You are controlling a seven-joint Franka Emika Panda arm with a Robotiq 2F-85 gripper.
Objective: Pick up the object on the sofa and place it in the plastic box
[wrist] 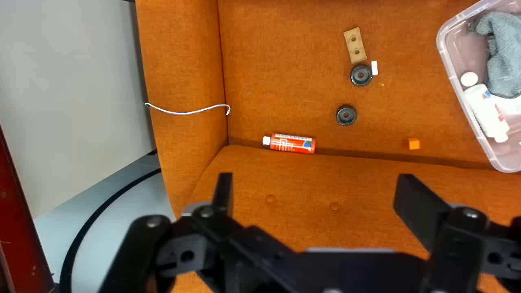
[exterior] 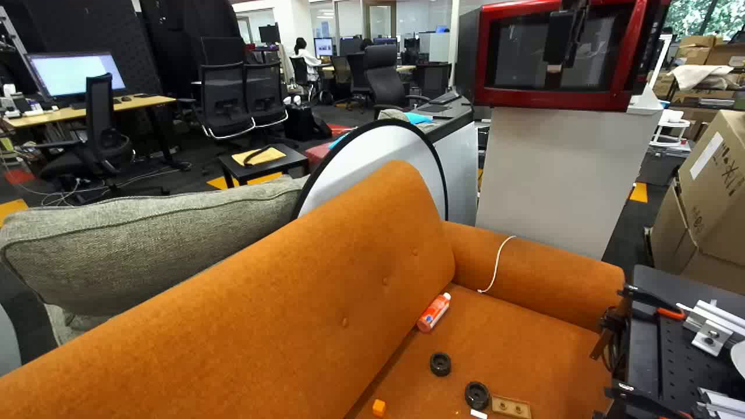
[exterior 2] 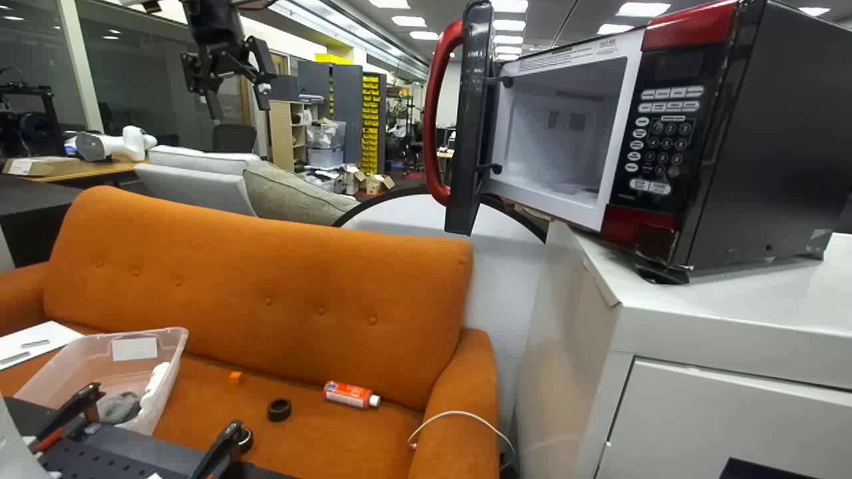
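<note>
Hanging high over the sofa [exterior 2: 286,266], the gripper [wrist: 314,185] has its fingers [wrist: 419,211] spread wide with nothing between them. Several things lie on the seat, so I can't be certain which is meant; my bet is the orange bottle [wrist: 291,143], on its side along the crease below the backrest [exterior: 279,273], near the armrest [exterior: 535,262]. Looks like smooth plastic to me, likely giving a little under a squeeze and apt to roll; how full it is, and so how heavy, I can't tell. I'd take it across the middle of the body, clear of the white cap [wrist: 266,140], and turn the wrist first, since the fingers part along its length. The backrest crowds one side, so that finger may have to push into the fabric; the front side leaves more room. On the way to the plastic box [wrist: 462,57], the carry should clear the orange cube [wrist: 414,143] and the black wheel [wrist: 346,115] nearest the backrest, then the box's raised rim. I'd mind the microwave door [exterior 2: 469,126] too, standing out near the armrest end of the sofa
</note>
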